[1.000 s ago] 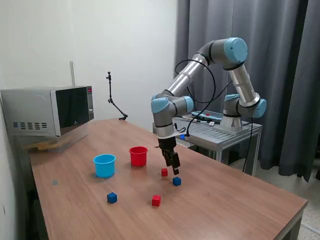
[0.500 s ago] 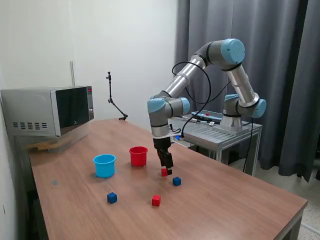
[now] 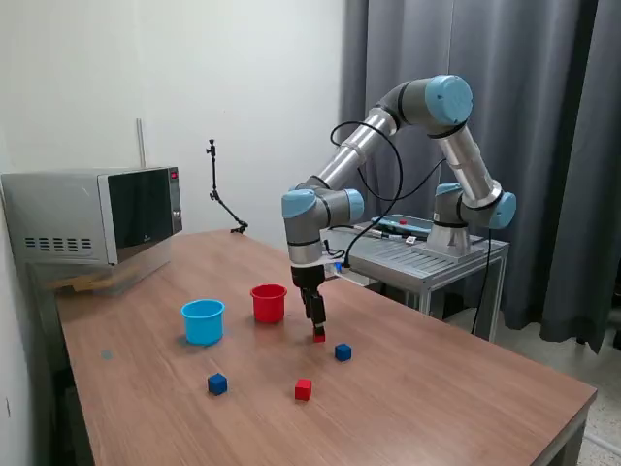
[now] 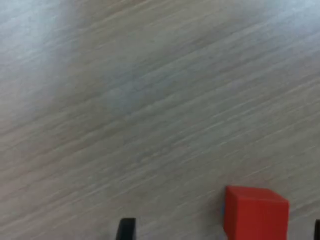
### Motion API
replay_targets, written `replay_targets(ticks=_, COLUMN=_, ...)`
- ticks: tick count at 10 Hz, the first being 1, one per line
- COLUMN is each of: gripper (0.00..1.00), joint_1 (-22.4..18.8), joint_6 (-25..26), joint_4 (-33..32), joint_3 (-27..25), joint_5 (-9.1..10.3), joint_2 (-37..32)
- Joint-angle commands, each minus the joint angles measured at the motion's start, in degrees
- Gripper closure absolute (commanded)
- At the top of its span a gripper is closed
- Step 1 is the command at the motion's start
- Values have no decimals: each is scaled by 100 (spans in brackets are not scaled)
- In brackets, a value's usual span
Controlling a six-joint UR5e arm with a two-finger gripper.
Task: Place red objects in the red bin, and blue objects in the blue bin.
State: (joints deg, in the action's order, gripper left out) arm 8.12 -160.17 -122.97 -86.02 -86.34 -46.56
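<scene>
Gripper (image 3: 317, 330) jaws released, straddling small solid red cube (image 4: 255, 212) | cube rests on wooden worktop (image 3: 427, 388) | round red plastic cup (image 3: 269, 303) at cube's 10 o'clock

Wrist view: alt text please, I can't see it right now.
A red cube sits on the wooden table between the open claw's fingertips, nearer one of them. Nothing else shows; the picture is somewhat blurred.
</scene>
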Motion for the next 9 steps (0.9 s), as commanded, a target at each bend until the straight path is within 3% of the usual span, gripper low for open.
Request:
replay_targets(ticks=1, gripper=0, joint_1=-30, joint_6=-5, joint_4=-8, joint_3=-3, joint_5=-6, joint_2=-11)
replay_targets(ticks=5, gripper=0, joint_1=-187, joint_6=65, joint_4=-543, joint_3=-73, joint_5=-146, joint_2=-11)
replay_targets(ticks=9, gripper=0, joint_1=-214, joint_6=249, joint_4=-597, joint_3=-336, joint_5=-340, joint_2=-55)
